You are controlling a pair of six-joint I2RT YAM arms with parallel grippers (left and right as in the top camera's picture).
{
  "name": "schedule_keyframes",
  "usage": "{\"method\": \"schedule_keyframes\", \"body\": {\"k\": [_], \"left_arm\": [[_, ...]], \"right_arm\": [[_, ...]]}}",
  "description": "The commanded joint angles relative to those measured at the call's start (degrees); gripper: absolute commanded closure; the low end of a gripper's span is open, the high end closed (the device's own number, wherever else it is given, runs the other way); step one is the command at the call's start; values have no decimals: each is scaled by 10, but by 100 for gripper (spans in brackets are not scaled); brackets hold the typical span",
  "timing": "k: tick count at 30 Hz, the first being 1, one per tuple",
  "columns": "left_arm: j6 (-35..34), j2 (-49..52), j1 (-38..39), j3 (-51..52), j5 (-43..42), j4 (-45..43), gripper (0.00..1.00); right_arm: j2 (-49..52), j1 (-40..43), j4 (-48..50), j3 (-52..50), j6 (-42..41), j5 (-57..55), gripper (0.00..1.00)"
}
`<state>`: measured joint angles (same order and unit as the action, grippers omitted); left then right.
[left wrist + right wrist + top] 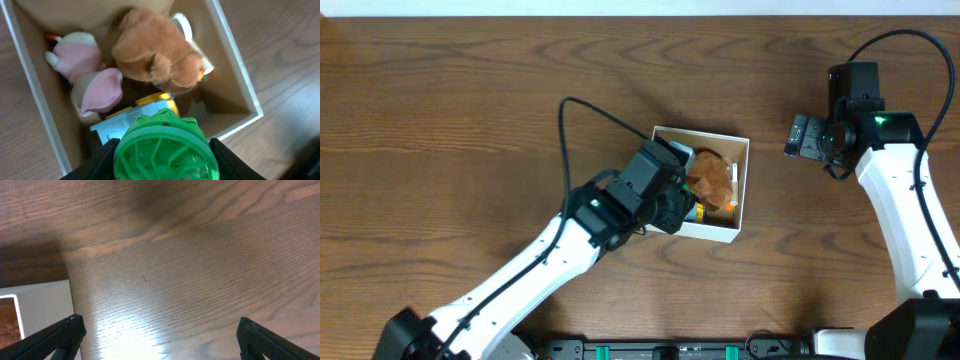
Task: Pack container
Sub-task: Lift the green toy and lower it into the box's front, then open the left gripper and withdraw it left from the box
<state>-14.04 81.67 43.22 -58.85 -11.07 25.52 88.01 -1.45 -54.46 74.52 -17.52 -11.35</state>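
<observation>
Mid-table, slightly right of centre: the container [712, 232], with a brown plush toy [155, 50] and a pink-and-white plush [85, 75] inside. Directly over its left edge, the left gripper [164, 167], clamped on a green lattice ball [165, 140]. Off to the container's right, well apart above bare table [200, 255], the right gripper [160, 342], jaws spread wide, holding nothing.

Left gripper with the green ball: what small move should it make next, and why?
Probably lower a little and open. The left gripper holds the green ball over the container, above a blue-and-yellow toy; a brown plush and a pink plush fill the rest.
</observation>
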Motion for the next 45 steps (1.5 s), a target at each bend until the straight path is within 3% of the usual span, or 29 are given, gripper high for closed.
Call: {"method": "schedule_keyframes", "body": {"k": [1, 15, 23, 38, 45], "left_arm": [[22, 25, 2, -12, 35, 1, 51], [22, 67, 2, -12, 84, 14, 50], [22, 60, 2, -12, 83, 6, 31], [22, -28, 1, -30, 86, 6, 30], [16, -85, 1, -30, 245, 49, 30]], "right_arm": [[-3, 3, 0, 6, 4, -4, 1], [-3, 3, 0, 6, 4, -4, 1], [-3, 3, 0, 6, 4, -4, 1], [-3, 3, 0, 6, 4, -4, 1], [-3, 3, 0, 6, 4, -4, 1]]}}
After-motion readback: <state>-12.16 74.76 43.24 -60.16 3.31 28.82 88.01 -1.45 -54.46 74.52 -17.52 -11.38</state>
